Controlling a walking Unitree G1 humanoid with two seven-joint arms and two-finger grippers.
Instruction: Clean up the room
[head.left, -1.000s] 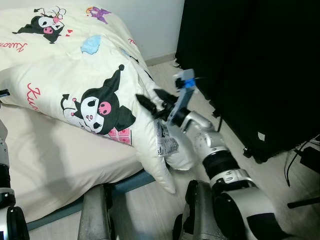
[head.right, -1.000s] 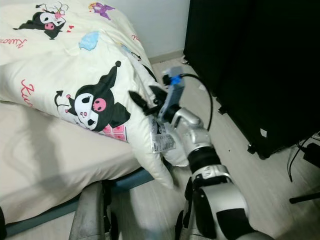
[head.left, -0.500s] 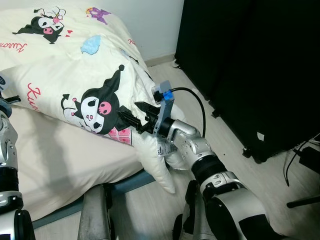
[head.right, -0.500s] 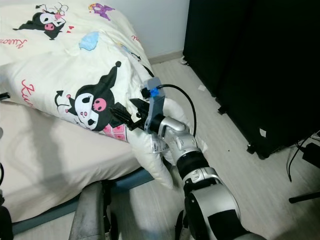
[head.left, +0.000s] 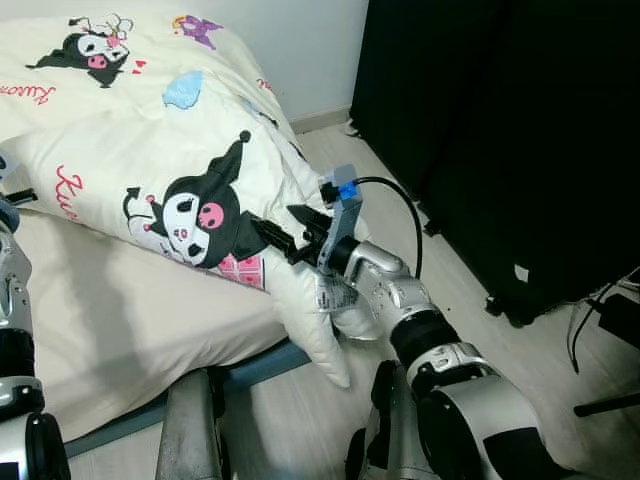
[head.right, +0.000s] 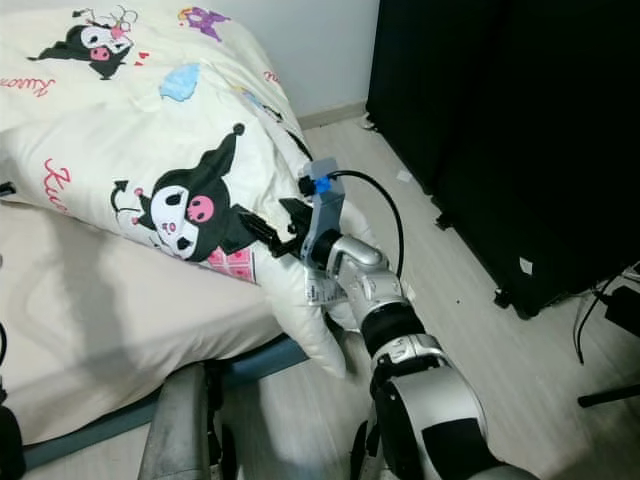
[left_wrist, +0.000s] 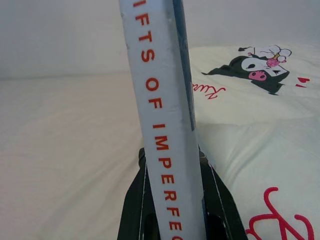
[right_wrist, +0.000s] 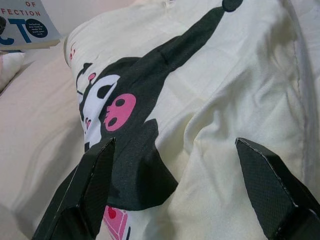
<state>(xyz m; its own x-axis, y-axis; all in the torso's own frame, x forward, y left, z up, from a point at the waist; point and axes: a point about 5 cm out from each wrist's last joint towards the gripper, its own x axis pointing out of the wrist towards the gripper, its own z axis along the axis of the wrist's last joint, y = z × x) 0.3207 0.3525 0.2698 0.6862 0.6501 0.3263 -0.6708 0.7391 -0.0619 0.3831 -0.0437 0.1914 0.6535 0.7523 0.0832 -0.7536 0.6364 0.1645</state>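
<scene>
The right claw (head.left: 283, 229) reaches out from the silver right arm toward the cream-coloured quilt printed with a black-eared cartoon character (head.left: 200, 215), which hangs folded over the near corner of the bed (head.left: 110, 330); its two long black fingers (right_wrist: 90, 190) are spread wide apart, released, with the quilt's printed face lying between and beyond them, and from the head views the tips seem to sit just at the fabric, though whether they actually touch it is hard to tell; a white care label (head.left: 333, 292) dangles from the quilt's edge just below the wrist, and a black cable (head.left: 395, 200) loops from the blue-capped wrist camera (head.left: 345, 190); the left claw (left_wrist: 172, 200) is at the far left edge of the bed, clenched on a pale grey-white book with red lettering on its spine (left_wrist: 162, 115), the book standing upright between the fingers with the cream bedding spread behind it; in the right wrist view the same book's cover (right_wrist: 22, 25) shows at the far side of the quilt; the bed carries a pale sheet under the quilt, a small light-blue patch (head.left: 182, 90) on the quilt further up; to the robot's right stands a large black cabinet (head.left: 500, 130) on the pale wooden floor (head.left: 470, 310).
</scene>
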